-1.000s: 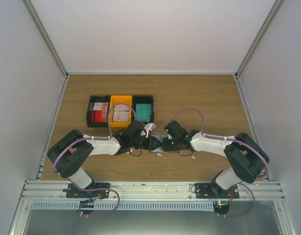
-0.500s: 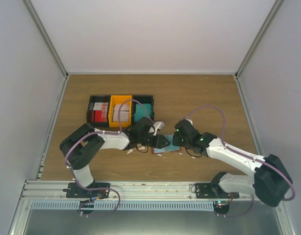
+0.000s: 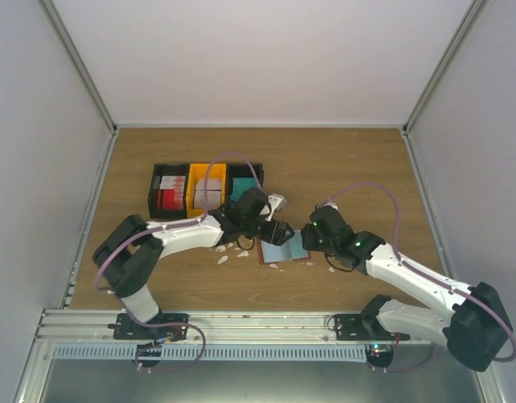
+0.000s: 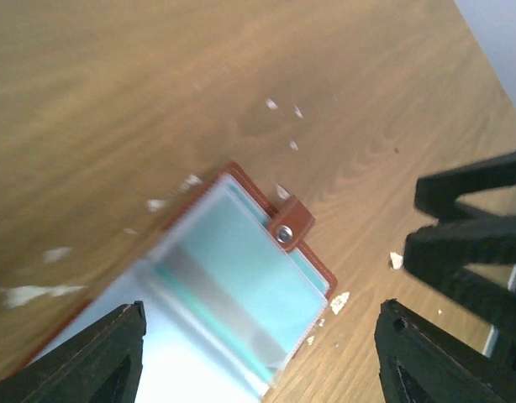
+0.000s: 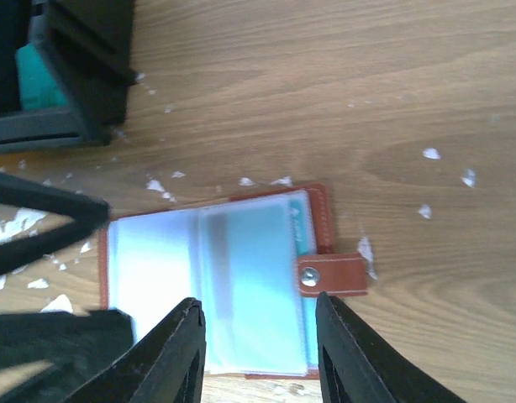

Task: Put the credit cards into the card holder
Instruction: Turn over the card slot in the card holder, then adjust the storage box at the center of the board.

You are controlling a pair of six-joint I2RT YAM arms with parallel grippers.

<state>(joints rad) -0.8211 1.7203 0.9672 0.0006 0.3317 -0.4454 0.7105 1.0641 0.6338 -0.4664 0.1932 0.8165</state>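
Note:
The card holder [image 3: 285,250] lies open and flat on the wood, a reddish-brown wallet with clear sleeves and a snap tab [image 5: 329,275]. A teal card shows inside its sleeve [image 5: 258,277]. My left gripper [image 3: 278,231] hovers over its upper left edge, open and holding nothing; in the left wrist view the card holder [image 4: 241,277] lies below the left gripper [image 4: 262,353]. My right gripper [image 3: 313,238] stands just right of it, open and empty, and the right gripper [image 5: 258,336] straddles the sleeve from above. More credit cards sit in the bins: red [image 3: 168,199], white [image 3: 207,196], teal [image 3: 242,191].
A black three-part bin row [image 3: 154,195] with an orange middle bin stands behind the left arm, its corner [image 5: 81,75] close to the wallet. Small white scraps [image 3: 229,252] litter the wood around the wallet. Grey walls enclose the table on three sides.
Both grippers have opened and drawn apart. The card holder, earlier hidden between them, now lies open on the table. The left arm reached farther right; the right arm shifted right.

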